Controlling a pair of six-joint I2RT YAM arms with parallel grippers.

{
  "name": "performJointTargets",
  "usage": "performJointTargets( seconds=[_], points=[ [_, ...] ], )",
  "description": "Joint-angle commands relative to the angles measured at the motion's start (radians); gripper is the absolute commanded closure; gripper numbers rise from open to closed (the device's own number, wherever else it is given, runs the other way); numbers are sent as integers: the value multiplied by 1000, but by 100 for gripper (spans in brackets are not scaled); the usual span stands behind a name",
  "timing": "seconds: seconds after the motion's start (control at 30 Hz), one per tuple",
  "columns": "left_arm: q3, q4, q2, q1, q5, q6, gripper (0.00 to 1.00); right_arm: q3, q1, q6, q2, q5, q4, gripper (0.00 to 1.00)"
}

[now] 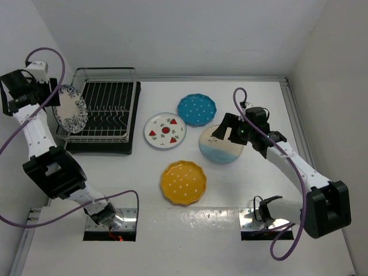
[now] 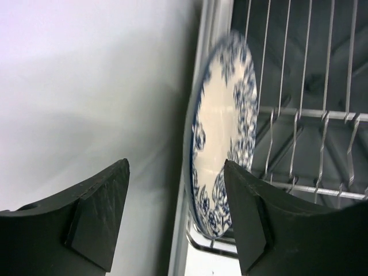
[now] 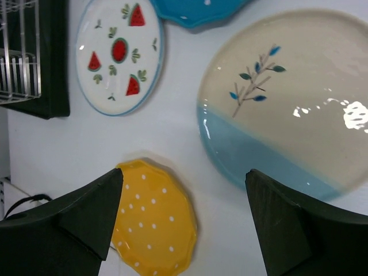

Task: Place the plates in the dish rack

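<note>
Standing on edge at the rack's (image 1: pixel 109 106) left rim: blue-flowered plate (image 1: pixel 70 109). Left end effector (image 2: pixel 176 167) spread wide, gripping nothing. Right end effector (image 3: pixel 184 172) open, empty, above sprig plate (image 1: pixel 221 146). Watermelon plate (image 1: pixel 165 130), teal plate (image 1: pixel 196 109) and yellow plate (image 1: pixel 183 182) flat mid-surface (image 1: pixel 259 115).

A white bench (image 1: pixel 259 184) forms the floor of a plain white enclosure, shut in by a back wall (image 1: pixel 184 34), a left wall (image 1: pixel 14 34) and a right wall (image 1: pixel 339 75), all bare and matte. A thin pale metal strip (image 1: pixel 213 79) runs where the bench meets the back wall and turns down the right side. Even light leaves soft shadows and a glossy glare patch (image 1: pixel 192 217) near the bench's front edge.
</note>
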Motion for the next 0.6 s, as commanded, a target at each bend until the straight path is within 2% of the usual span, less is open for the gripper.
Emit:
performJointTargets(
  seconds=[0.0,0.07,0.17,0.23,0.27,0.3,0.33,0.4,0.43,0.57],
  points=[
    [119,2,-64,-16,41,-64,29,33,-24,22,27,53,-68,13],
    [194,-85,-64,-57,158,-84,29,36,-30,33,30,101,-112,13],
    [282,-192,-54,-158,233,-75,29,27,-33,39,30,158,-137,13],
    [295,-292,-43,-322,253,-60,29,15,-35,50,27,199,-163,13],
    [285,-314,-34,-383,253,-51,29,12,-33,51,29,207,-174,13],
    [267,-326,-34,-507,253,-50,29,4,-36,51,27,208,-177,13],
    [243,-326,-23,-566,253,-50,29,2,-35,53,23,210,-183,13],
    [166,-316,-8,-713,193,-41,29,-8,-35,53,12,216,-195,13],
    [141,-282,3,-752,111,-52,29,-11,-38,50,9,216,-197,13],
    [58,-231,86,-873,-28,-73,29,-70,-41,73,-43,253,-200,13]
  ],
)
